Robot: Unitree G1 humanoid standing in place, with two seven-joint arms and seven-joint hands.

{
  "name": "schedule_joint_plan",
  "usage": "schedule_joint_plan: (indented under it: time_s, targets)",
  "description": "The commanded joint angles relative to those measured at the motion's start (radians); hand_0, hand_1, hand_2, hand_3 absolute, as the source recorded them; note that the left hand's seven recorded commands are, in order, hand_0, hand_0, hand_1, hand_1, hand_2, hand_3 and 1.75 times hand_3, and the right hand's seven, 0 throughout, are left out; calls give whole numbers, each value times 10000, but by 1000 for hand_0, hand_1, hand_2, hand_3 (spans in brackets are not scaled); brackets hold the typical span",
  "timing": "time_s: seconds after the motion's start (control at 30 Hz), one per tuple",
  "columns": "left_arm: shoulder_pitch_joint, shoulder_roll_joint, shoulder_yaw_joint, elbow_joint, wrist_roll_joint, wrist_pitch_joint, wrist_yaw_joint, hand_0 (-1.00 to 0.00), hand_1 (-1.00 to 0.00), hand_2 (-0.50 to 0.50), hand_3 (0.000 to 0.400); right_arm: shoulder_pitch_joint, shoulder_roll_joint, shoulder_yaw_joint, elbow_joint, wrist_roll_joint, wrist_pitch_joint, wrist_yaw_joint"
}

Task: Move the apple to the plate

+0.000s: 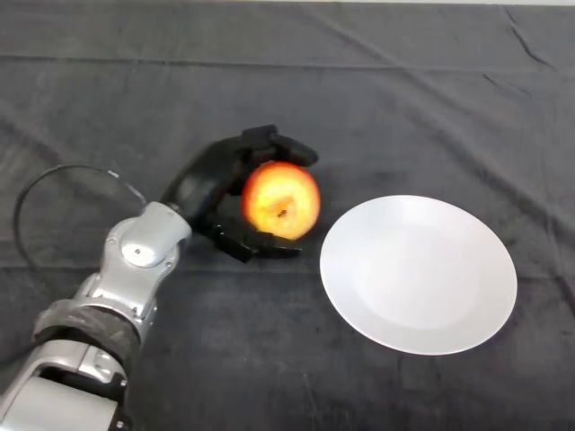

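Note:
A red and yellow apple (281, 200) is in my left hand (214, 176), just left of the white plate (419, 274). My black fingers curl over the apple's top and my thumb curls under its lower side, so the hand is shut on it. The apple sits a short way from the plate's left rim and does not touch it. I cannot tell whether the apple rests on the cloth or is lifted off it. The plate holds nothing.
A dark, wrinkled cloth (377, 99) covers the whole table. My silver-grey left arm (126, 278) comes in from the lower left.

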Motion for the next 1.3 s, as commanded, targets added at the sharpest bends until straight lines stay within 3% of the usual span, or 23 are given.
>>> schedule_joint_plan:
  time_s: [0.03,0.6,1.1,1.2,1.3]
  targets:
    - [-748,-85,-344,-465,258,-202,41,-1000,-1000,0,400,834,516,266,375,-204,157,215]
    - [-1727,-970,-2336,-345,976,-145,51,-1000,-1000,0,400,812,516,271,419,-212,137,210]
    - [-1904,-1177,-4401,-338,1366,24,-51,-1000,-1000,0,400,787,515,278,470,-221,111,203]
    - [-1946,-1168,-4736,-352,1403,117,-87,-1000,-945,-27,400,782,516,280,480,-223,106,201]
    - [-2005,-1138,-4998,-365,1423,203,-123,-859,-820,-20,344,777,516,281,490,-225,101,199]
